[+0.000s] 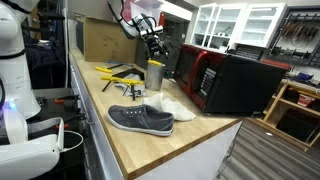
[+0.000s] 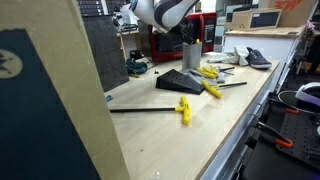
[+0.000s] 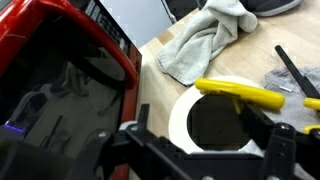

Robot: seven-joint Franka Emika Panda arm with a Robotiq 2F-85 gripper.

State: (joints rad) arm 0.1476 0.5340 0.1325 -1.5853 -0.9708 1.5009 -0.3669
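- Jaws spread wide, holding nothing; in the wrist view, one of the fingers (image 3: pixel 135 145) shows on each side of the opening below.
- Metal cup (image 1: pixel 155 76) stands upright on the surface directly beneath the jaws. Its long axis is vertical and at a wide angle to the wrist, and its pale rim (image 3: pixel 178 115) lies between the fingers.
- Yellow-handled tool (image 3: pixel 240 93) crosses the far edge of the rim; I cannot tell whether it sits inside the cup.
- Red-fronted microwave (image 1: pixel 225 80) stands close on one side. White cloth (image 1: pixel 172 104) and grey shoe (image 1: pixel 140 120) lie further out on the wooden surface (image 1: pixel 130 150).
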